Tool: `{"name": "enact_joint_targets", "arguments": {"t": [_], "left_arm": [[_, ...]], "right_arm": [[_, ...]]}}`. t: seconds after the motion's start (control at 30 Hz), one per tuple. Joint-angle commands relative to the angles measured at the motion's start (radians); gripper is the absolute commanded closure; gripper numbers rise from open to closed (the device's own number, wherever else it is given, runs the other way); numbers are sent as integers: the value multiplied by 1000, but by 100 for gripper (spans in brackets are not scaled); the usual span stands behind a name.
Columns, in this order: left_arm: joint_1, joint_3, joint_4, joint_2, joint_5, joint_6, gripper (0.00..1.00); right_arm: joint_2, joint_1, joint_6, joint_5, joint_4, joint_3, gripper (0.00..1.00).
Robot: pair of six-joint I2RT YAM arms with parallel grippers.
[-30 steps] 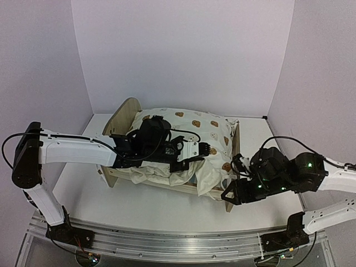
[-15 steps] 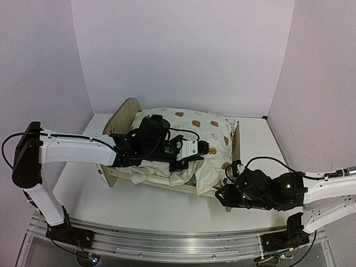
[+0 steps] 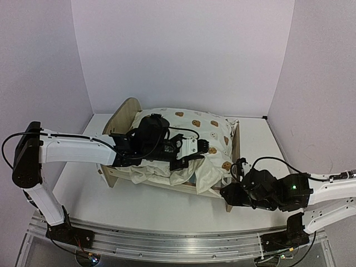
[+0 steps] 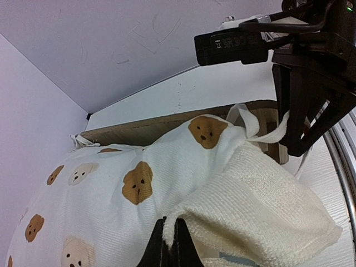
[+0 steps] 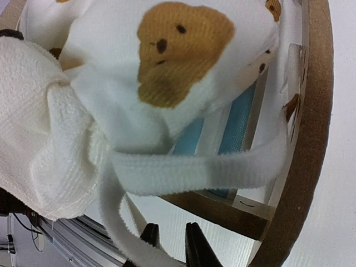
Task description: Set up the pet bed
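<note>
- left gripper (image 4: pixel 168 233): finger bases cut off by the picture's lower edge.
- tie string (image 5: pixel 194 169): lower end runs out of view beside right gripper (image 5: pixel 171 236); contact unclear.
- striped base (image 5: pixel 236 122): mostly hidden under duvet (image 5: pixel 167 67); a sliver shows above the right gripper.

Top view: bright, even, diffuse light from overhead, with a faint lilac cast on the walls (image 3: pixel 183 55). Shadows are soft only, under the bed frame (image 3: pixel 123 115) on the tabletop (image 3: pixel 139 207) and below the left arm (image 3: pixel 72 150). Mild sheen on the rail (image 3: pixel 167 240) at the near edge. A green LED (image 3: pixel 293 187) glows. Sharp throughout.
Left wrist: duvet (image 4: pixel 111 183) weave is crisp and the whites aren't clipped. The right gripper (image 4: pixel 297 149) is a near-black silhouette.
Right wrist: too close, so the duvet and tie string (image 5: pixel 194 169) are soft and the bear print is smeared. Wide-angle distortion bends the end board (image 5: pixel 314 139) along the right edge.
</note>
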Motion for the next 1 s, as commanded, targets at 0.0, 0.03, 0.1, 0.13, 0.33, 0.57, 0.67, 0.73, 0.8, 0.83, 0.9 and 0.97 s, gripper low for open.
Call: {"name": "enact_joint_targets", "arguments": {"t": [0.0,0.03,0.1,0.13,0.33,0.57,0.67,0.73,0.8,0.83,0.9,0.97], "left_arm": [[7,3,45,-29,10,-5,100],[7,3,43,-31,8,-2,100],[7,0,43,-34,8,2,100],[7,-1,44,-35,9,3,100],[7,-5,56,-31,24,1,100],[7,-4,34,-29,35,0,100],[7,-16,26,-30,43,0,100],[7,-25,18,-30,46,0,100],[7,-33,15,-30,49,0,100],[7,-38,16,-30,52,1,100],[7,-42,15,-28,53,3,100],[7,-39,16,-24,53,3,100]], "right_arm": [[-34,2,-95,-54,-40,85,99],[-56,2,-130,-91,-90,122,100],[-111,2,-175,-159,-202,200,100],[-135,2,-184,-192,-256,233,100],[-222,2,-169,-340,-379,317,100],[-81,1,-159,-422,-452,341,100],[-84,-1,-104,-363,-484,301,100],[-96,-6,-54,-344,-492,263,100],[-99,-7,-5,-317,-513,232,100],[-95,-8,22,-305,-519,214,100],[-62,-11,49,-341,-529,180,100],[1,-14,43,-395,-580,191,100]]}}
